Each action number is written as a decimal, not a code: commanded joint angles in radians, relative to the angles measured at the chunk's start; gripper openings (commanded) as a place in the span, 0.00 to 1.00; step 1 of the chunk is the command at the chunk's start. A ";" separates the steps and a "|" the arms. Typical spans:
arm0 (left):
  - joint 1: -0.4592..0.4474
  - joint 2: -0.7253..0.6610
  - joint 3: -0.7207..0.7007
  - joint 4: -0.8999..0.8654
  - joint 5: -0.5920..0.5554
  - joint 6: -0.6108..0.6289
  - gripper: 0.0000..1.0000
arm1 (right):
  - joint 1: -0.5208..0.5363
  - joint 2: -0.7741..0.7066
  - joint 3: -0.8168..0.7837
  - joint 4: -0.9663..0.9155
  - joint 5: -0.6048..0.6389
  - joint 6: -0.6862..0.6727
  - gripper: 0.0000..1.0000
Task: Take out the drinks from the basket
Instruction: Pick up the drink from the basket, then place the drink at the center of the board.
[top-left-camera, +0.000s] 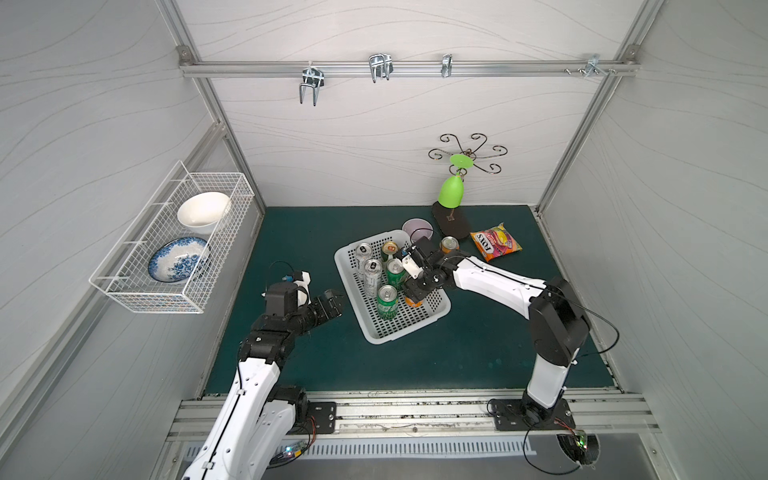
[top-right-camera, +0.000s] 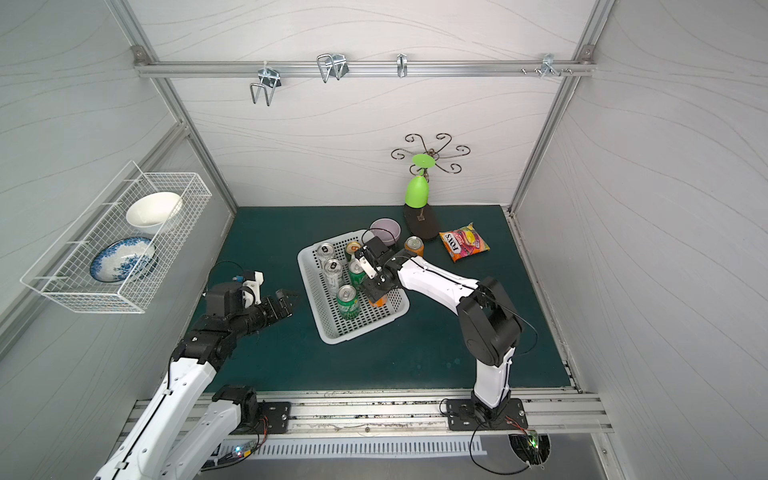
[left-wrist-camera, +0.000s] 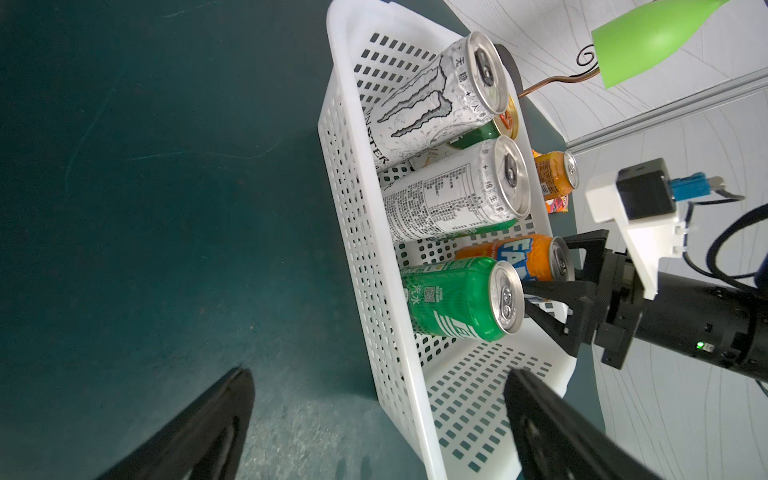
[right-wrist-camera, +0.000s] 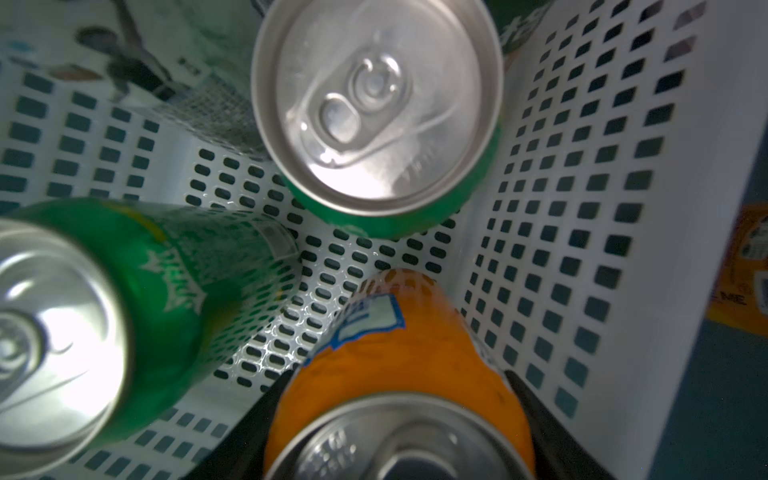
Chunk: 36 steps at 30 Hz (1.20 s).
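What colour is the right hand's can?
The can is orange with a blue label, clearest in the right wrist view.

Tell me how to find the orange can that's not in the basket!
Start at the white basket in the middle of the green mat. Just past its far right corner, between the lilac bowl and the candy bag, an orange can stands upright on the mat. It's the only can outside the basket; the other orange can is inside, held by the right end effector.

free: green mat (top-left-camera: 291, 232) beside basket (top-left-camera: 415, 328) | obstacle: green can (top-left-camera: 387, 300) near orange can (top-left-camera: 413, 302)
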 joint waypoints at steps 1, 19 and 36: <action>0.006 0.007 0.056 0.020 0.015 0.004 0.98 | -0.014 -0.103 0.029 -0.013 -0.021 0.006 0.57; 0.006 0.184 0.070 0.153 0.134 -0.025 0.97 | -0.240 -0.311 0.136 -0.146 -0.110 -0.029 0.57; 0.006 0.333 0.073 0.217 0.224 -0.033 0.94 | -0.396 -0.263 0.015 -0.009 -0.058 -0.019 0.58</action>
